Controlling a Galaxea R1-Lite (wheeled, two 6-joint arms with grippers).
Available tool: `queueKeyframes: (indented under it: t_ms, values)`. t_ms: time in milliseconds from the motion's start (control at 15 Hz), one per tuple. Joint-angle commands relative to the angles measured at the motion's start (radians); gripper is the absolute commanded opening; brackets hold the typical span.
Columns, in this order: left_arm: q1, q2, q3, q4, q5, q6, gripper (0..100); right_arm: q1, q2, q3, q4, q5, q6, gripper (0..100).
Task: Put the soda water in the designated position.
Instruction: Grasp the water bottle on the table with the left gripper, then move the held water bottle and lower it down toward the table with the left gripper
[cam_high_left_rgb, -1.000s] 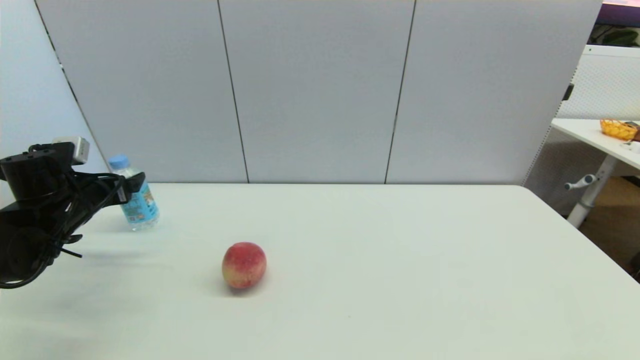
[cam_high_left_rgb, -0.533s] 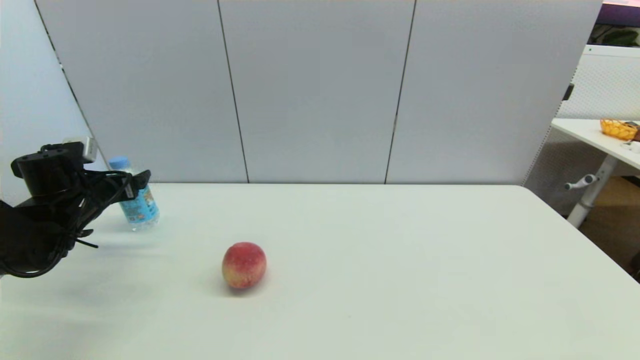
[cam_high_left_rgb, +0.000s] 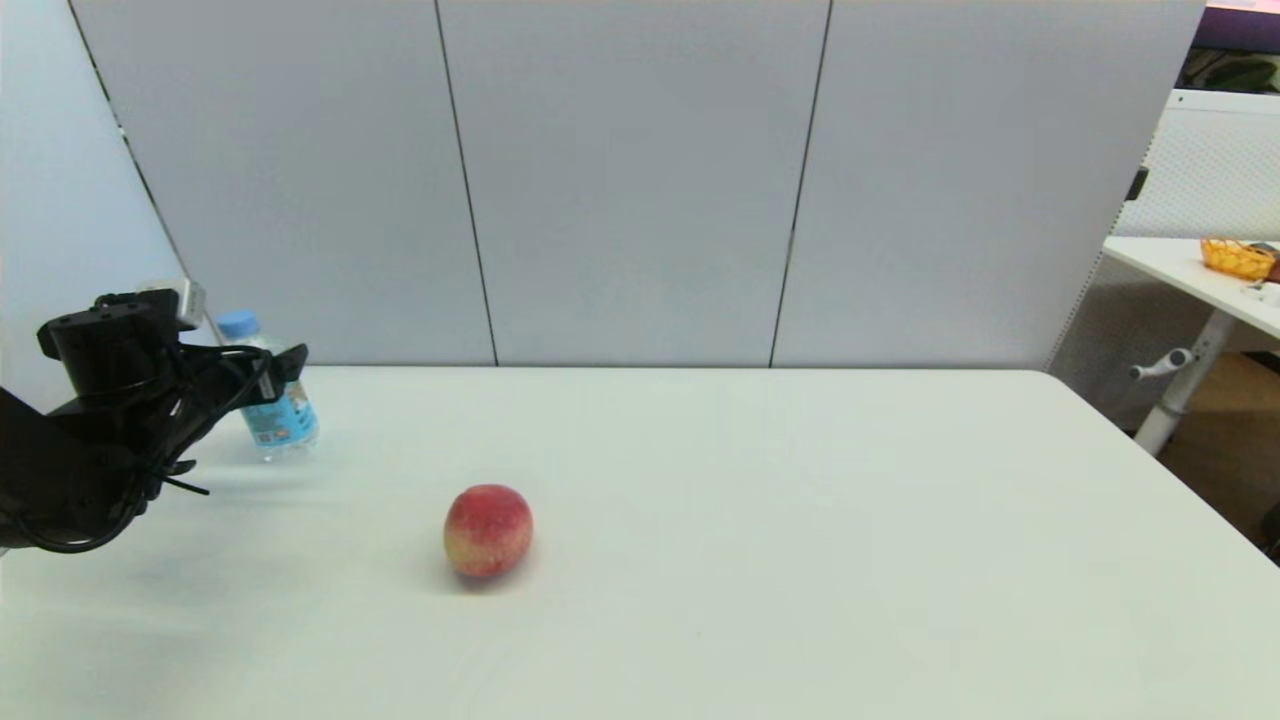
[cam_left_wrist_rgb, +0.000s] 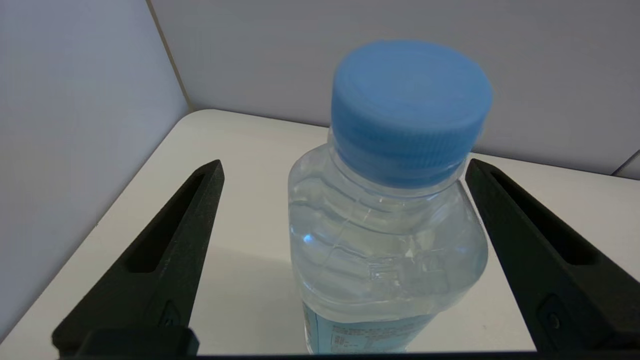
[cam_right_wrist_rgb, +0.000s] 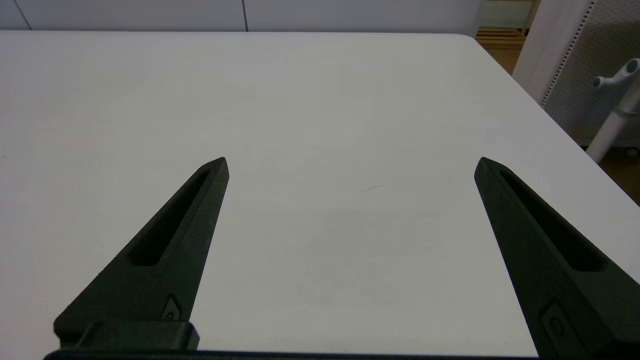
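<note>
The soda water (cam_high_left_rgb: 284, 421) is a small clear bottle with a light blue cap and blue label. It stands upright at the table's far left, near the back edge. My left gripper (cam_high_left_rgb: 272, 366) is open at the bottle's shoulder height. In the left wrist view the soda water (cam_left_wrist_rgb: 387, 245) sits between the two fingers of the left gripper (cam_left_wrist_rgb: 345, 165), closer to one finger, with no contact visible. The right gripper (cam_right_wrist_rgb: 352, 160) shows only in its own wrist view, open over bare table and holding nothing.
A red-yellow peach (cam_high_left_rgb: 488, 530) lies on the white table (cam_high_left_rgb: 800, 480), to the right of the bottle and nearer to me. Grey wall panels (cam_high_left_rgb: 630, 180) stand right behind the table. A second table with an orange basket (cam_high_left_rgb: 1236, 258) stands far right.
My left arm has moved forward and slightly right, bringing its open fingers further around the bottle. The bottle and peach have not moved.
</note>
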Motion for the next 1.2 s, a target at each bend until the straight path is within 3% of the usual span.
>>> queueKeyframes:
  t_ms: [67, 867, 1200]
  values:
    - [-0.006, -0.002, 0.0, -0.009, 0.0, 0.0, 0, 0.001, 0.0, 0.0, 0.0, 0.0, 0.0, 100]
    - [-0.017, -0.04, 0.008, -0.001, -0.003, -0.003, 0, 0.001, 0.0, 0.0, 0.0, 0.0, 0.0, 100]
    - [-0.028, -0.112, -0.026, 0.046, -0.068, 0.005, 0, 0.001, 0.0, 0.0, 0.0, 0.002, 0.0, 100]
